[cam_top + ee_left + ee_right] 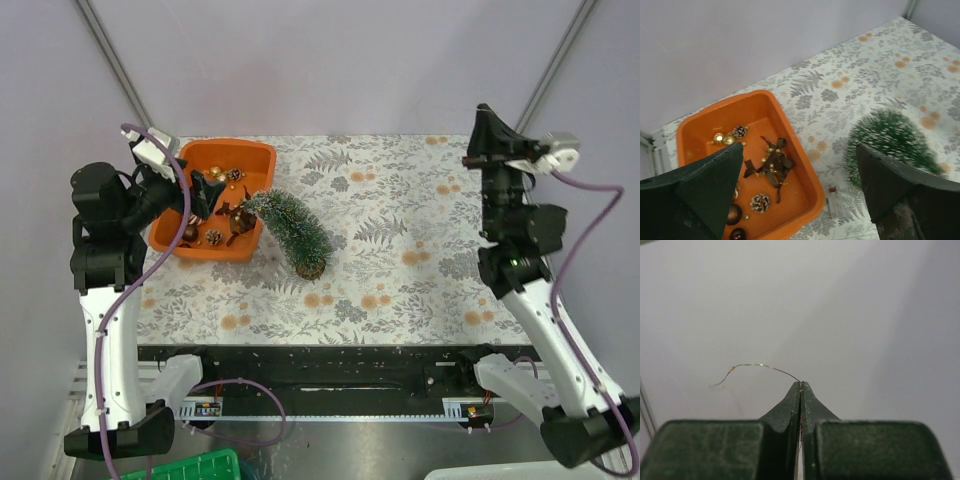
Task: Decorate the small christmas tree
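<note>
The small christmas tree (292,232) leans on the floral mat, its tip toward the orange tray (225,155) and its brown base (311,268) nearer me. My left gripper (205,195) hovers open over the tray, holding nothing. In the left wrist view the left gripper (799,150) spans the tray rim (805,165), with a brown ribbon bow (771,162), pinecones (760,202) and gold baubles (720,138) below, and the tree (890,135) at right. My right gripper (800,385) is raised at the far right (482,125), shut on a thin gold wire (760,365).
A small clear piece with a reddish dot (832,200) lies on the mat between tray and tree. A black rail (320,365) runs along the near edge. A green bin (185,467) sits below the left arm's base.
</note>
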Tool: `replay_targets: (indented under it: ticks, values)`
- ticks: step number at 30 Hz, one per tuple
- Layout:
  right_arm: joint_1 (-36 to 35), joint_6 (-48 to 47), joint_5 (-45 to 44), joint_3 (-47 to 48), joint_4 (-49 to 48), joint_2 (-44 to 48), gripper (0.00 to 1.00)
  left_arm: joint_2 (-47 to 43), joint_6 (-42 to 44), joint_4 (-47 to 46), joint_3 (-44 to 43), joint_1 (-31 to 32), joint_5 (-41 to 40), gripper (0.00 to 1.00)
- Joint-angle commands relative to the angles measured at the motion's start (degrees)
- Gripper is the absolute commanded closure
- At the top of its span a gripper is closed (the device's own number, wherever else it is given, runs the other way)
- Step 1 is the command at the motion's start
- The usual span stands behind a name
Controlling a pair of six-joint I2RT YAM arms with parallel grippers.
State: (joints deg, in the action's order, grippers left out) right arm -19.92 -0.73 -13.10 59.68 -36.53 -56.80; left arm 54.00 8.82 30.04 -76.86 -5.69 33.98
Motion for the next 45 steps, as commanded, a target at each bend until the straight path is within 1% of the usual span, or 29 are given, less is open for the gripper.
replay_targets:
  ticks: [1,5,6,9,13,15,18,20,25,28,32,34,36,38,40,41,42,43,45]
  values:
    - [-0.2,4.06,1.57,-3.95,8.74,10.02,1.0,-1.44,2.51,7.2,-5.83,-0.19,11.44,0.01]
    - [-0.2,8.98,9.39,-8.26,16.04,20.03,1.0,-2.23,6.9,14.94,-12.51,-0.19,20.14,0.01]
    - [-0.2,10.12,12.89,-9.31,18.14,22.15,1.0,-2.67,8.31,17.13,-14.35,-0.19,21.56,0.01]
    - [-0.2,14.86,20.9,-11.25,21.75,27.69,1.0,-4.25,10.86,19.96,-17.96,-0.11,24.55,0.01]
    - [-0.2,20.76,29.69,-12.22,25.1,32.7,1.0,-6.27,9.99,22.6,-22.27,-0.11,28.76,0.01]
    - [-0.2,23.83,34.26,-12.22,24.93,34.29,1.0,-7.5,8.42,23.13,-22.37,-0.11,31.84,0.01]
    - [-0.2,28.58,42.26,-10.82,23.97,33.42,1.0,-9.6,5.6,23.13,-20.79,-0.11,38.07,0.01]
    - [-0.2,32.62,46.39,-10.46,21.17,31.84,1.0,-10.57,4.02,23.04,-19.56,-0.19,41.68,0.01]
    - [-0.2,39.92,50.72,-10.9,13.17,27.98,1.0,-13.91,-0.02,21.73,-13.77,-0.19,49.5,0.01]
    - [-0.2,44.13,53.17,-10.99,7.11,24.55,1.0,-17.34,-0.29,19.63,-8.06,-0.19,51.8,0.01]
    - [-0.55,47.14,57.04,-9.32,1.92,19.19,1.0,-20.95,-0.99,15.84,-1.72,-0.19,52.68,0.01]
    - [-2.39,45.31,57.84,-7.83,2.16,17.08,1.0,-21.21,-0.21,15.92,-0.22,-0.19,53.47,0.01]
    - [-6.86,39.35,56.44,-5.73,7.06,15.32,1.0,-20.17,-0.11,14.62,0.65,-0.19,52.95,0.01]
    - [-15.71,30.05,52.15,-2.31,15.75,12.08,1.0,-17.89,-5.97,6.82,1.88,-0.19,50.59,0.01]
    - [-24.33,20.2,46.53,1.21,22.09,9.0,1.0,-15.16,-17.19,-6.68,3.73,0.24,47.34,0.01]
    - [-27.33,16.85,43.8,2.79,24.9,6.55,1.0,-14.37,-23.52,-12.58,4.78,0.94,46.89,0.01]
    - [-29.28,14.99,42.21,3.94,25.72,5.04,1.0,-13.49,-26.98,-16.73,5.14,1.73,47.58,0.01]
    - [-29.99,14.27,42.02,4.56,25.64,3.37,1.0,-12.87,-28.67,-17.64,5.14,2.78,48.28,0.01]
    - [-30.52,13.48,41.58,5.62,25.63,1.35,1.0,-12.16,-29.82,-17.91,5.05,6.99,48.55,0.01]
